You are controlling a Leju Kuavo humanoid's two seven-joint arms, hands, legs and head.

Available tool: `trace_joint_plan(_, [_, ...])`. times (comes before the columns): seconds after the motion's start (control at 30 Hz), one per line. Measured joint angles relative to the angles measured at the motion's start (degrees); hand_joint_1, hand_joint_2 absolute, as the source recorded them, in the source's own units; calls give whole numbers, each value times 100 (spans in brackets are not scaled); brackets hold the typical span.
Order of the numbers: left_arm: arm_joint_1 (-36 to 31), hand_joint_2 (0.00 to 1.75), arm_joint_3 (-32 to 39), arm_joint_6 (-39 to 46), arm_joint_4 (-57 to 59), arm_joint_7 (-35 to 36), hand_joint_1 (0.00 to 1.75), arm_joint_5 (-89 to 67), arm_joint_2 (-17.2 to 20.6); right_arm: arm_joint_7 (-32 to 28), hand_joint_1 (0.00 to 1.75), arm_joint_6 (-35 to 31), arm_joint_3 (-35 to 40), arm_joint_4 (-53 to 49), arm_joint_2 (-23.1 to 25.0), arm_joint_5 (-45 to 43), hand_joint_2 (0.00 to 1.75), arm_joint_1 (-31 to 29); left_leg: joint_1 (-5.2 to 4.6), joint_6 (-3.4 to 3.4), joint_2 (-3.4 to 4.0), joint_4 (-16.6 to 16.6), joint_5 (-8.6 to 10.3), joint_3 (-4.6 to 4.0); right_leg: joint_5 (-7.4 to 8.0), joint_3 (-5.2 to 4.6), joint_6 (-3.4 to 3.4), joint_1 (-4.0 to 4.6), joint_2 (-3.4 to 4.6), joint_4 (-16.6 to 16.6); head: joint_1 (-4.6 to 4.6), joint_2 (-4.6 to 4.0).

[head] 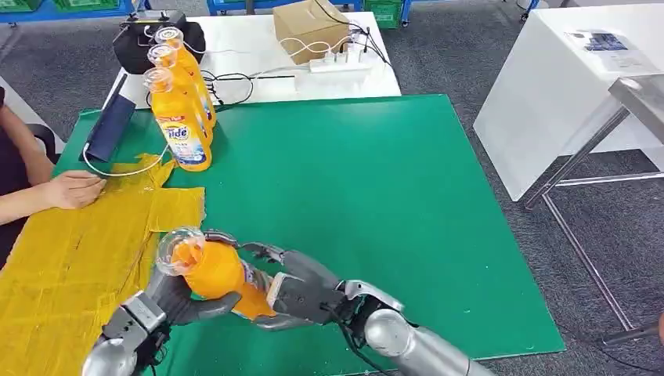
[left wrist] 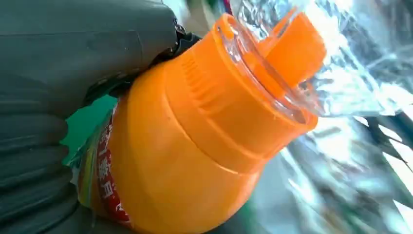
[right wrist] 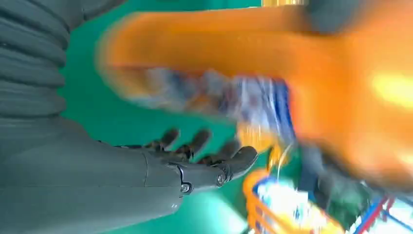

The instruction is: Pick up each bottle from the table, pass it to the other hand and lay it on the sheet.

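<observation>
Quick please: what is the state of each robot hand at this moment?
Left robot hand: grips the orange bottle near its cap.
Right robot hand: at the bottle's lower end, fingers spread; it is not gripping.

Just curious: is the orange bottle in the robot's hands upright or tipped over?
Tipped: the orange bottle lies sideways between both hands, cap pointing left.

The held bottle [head: 213,272] is orange with a clear cap and a red, blue and white label. The hands, left [head: 168,301] and right [head: 301,291], are dark grey on silver arms. The three standing bottles [head: 182,117] are orange-yellow with clear caps and blue, red and white labels. The mat [head: 368,196] is plain green; the sheet [head: 70,258] is mustard yellow. The box [head: 312,28] is brown, the power strip [head: 340,63] white, and the far table [head: 258,47] white.
</observation>
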Motion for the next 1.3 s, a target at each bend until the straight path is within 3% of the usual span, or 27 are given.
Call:
trace_joint_plan(0.1, [132, 175, 236, 690, -162, -13, 175, -845, 140, -24, 0, 2, -304, -372, -155, 83, 175, 218, 0, -1, 0, 0, -1, -1, -1, -1, 0, 0, 0, 0, -2, 0])
trace_joint_plan(0.13, [155, 175, 306, 775, -197, -11, 175, -934, 177, -26, 0, 4, -380, -459, -190, 94, 0, 262, 1, -1, 0, -1, -1, -1, -1, -1, -1, 1, 0, 0, -2, 0])
trace_joint_plan(0.23, [237, 175, 431, 1199, -299, 145, 175, -1510, 223, -17, 0, 22, -566, -695, -264, 103, 0, 415, 1, -1, 0, -1, -1, -1, -1, -2, -1, 0, -1, 0, 0, 0])
trace_joint_plan(0.33, [424, 175, 529, 2757, -295, 815, 175, -3558, 285, -246, 0, -102, -827, -928, -355, -82, 0, 841, -1, 0, -1, -1, -2, -4, -2, -2, -2, -1, -1, -1, 2, 0])
trace_joint_plan(0.4, [601, 175, 608, 3681, -172, 1321, 175, -5199, 552, -477, 0, -105, -1128, -1277, -595, -416, 0, 1178, -5, -1, -3, -1, -6, -7, -4, -3, 0, -6, -2, -1, -4, 0])
trace_joint_plan(0.47, [711, 175, 697, 4026, 45, 1510, 175, -5888, 777, -592, 0, 63, -1457, -1533, -799, -442, 0, 1292, -3, -1, 0, -1, -7, -11, -5, -9, -1, -4, 0, -1, -2, 0])
trace_joint_plan(0.63, [715, 175, 706, 3769, 394, 1652, 175, -6271, 1239, -459, 0, 306, -1742, -2046, -1010, -468, 0, 1196, -2, -6, 6, -2, -6, -10, 0, -19, -5, -3, 8, -1, -2, 0])
trace_joint_plan(0.83, [681, 175, 638, 3589, 660, 1718, 175, -6387, 1528, -433, 0, 319, -1785, -2222, -1106, -518, 0, 1171, -2, -3, 11, -2, -2, -10, 0, -16, -4, -3, 7, 0, 0, 0])
trace_joint_plan(0.87, [648, 175, 592, 3513, 722, 1729, 16, -6440, 1583, -437, 0, 319, -1774, -2238, -1117, -536, 0, 1161, -2, -3, 11, -2, -2, -11, 0, -16, -4, -3, 7, 0, -2, 0])
trace_joint_plan(0.9, [599, 175, 509, 3445, 794, 1735, 0, -6488, 1672, -446, 0, 319, -1761, -2246, -1130, -540, 0, 1139, -2, -3, 10, -1, -2, -11, 0, -16, -4, -3, 7, 0, 0, 0])
trace_joint_plan(1.03, [372, 175, 159, 3256, 1177, 1672, 0, -6676, 2006, -481, 0, 339, -1704, -2249, -1174, -581, 0, 1016, -2, -3, 10, -2, -2, -11, 0, -17, -4, -3, 7, 0, -2, 0])
trace_joint_plan(1.3, [-6, 175, -319, 3020, 1722, 1663, 0, -6602, 2297, -481, 0, 356, -1624, -2246, -1215, -590, 0, 938, -2, -3, 11, -1, -2, -11, 1, -16, -4, -3, 7, 0, 0, 0])
